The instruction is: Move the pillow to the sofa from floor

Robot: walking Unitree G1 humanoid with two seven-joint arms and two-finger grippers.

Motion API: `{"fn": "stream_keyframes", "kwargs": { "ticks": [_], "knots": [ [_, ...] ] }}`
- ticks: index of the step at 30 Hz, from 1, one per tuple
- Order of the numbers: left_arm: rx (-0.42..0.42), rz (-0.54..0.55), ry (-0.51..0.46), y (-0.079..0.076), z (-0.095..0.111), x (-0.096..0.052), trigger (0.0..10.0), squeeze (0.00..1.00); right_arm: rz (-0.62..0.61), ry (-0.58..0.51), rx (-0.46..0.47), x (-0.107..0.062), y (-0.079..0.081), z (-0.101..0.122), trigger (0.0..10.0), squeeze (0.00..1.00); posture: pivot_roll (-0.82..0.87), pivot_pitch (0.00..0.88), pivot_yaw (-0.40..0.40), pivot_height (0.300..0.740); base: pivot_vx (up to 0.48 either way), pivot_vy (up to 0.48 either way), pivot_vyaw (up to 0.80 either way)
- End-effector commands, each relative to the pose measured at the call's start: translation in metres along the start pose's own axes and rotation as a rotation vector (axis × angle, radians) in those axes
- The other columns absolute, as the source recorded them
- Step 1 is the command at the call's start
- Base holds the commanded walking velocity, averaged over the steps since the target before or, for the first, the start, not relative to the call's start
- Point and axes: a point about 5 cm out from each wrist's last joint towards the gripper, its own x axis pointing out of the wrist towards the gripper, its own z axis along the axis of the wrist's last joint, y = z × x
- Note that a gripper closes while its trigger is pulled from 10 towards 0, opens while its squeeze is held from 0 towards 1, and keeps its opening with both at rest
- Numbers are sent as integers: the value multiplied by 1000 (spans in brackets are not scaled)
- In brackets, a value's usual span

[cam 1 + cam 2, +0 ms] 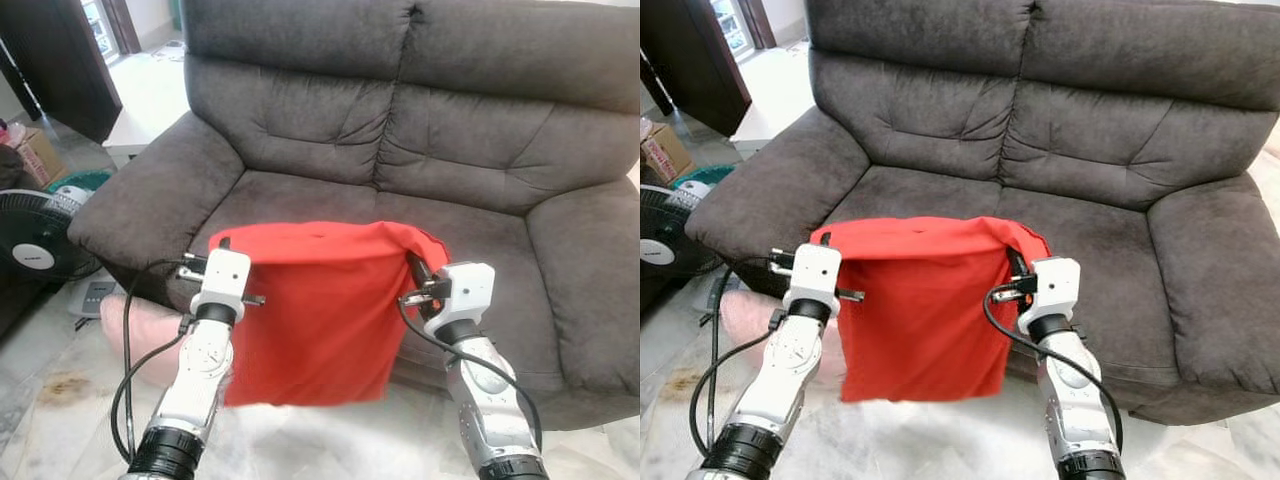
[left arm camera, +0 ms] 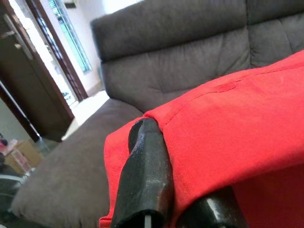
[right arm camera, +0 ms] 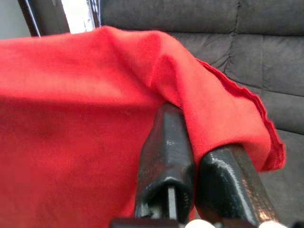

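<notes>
I see the left gripper (image 1: 222,243) and right gripper (image 1: 413,262) each pinching a top corner of the red cloth (image 1: 312,310), held up before the sofa (image 1: 400,130).

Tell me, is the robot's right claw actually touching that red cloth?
Touching. The right wrist view shows the right gripper with its black fingers pinched on the red cloth's corner.

Both silver arms rise from the bottom edge of the head views, forearms angled up and slightly inward, wrists level with each other near mid-frame. The left gripper (image 1: 222,243) sits left of centre, its black fingers (image 2: 145,175) pinched together on red fabric. The right gripper (image 1: 413,262) sits right of centre, fingers (image 3: 166,156) likewise clamped on red fabric.
</notes>
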Motion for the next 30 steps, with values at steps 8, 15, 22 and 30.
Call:
{"fn": "stream_keyframes", "kwargs": {
  "ticks": [8,15,22,30],
  "knots": [
    [34,39,-72,17,16,3,10000,0,-3,-69,-42,9,-5,11,10000,0,147,7,3,740,0,0,0],
    [62,28,-26,22,8,2,10000,0,-26,-68,-46,9,-8,9,10000,0,139,0,21,740,0,0,0],
    [45,17,-20,21,8,3,10000,0,-27,-68,-53,7,-8,6,10000,0,133,0,21,740,0,0,0],
    [47,9,-19,15,8,3,10000,0,-23,-57,-50,10,-10,6,10000,0,135,0,11,740,0,-197,-400]
  ]
}}
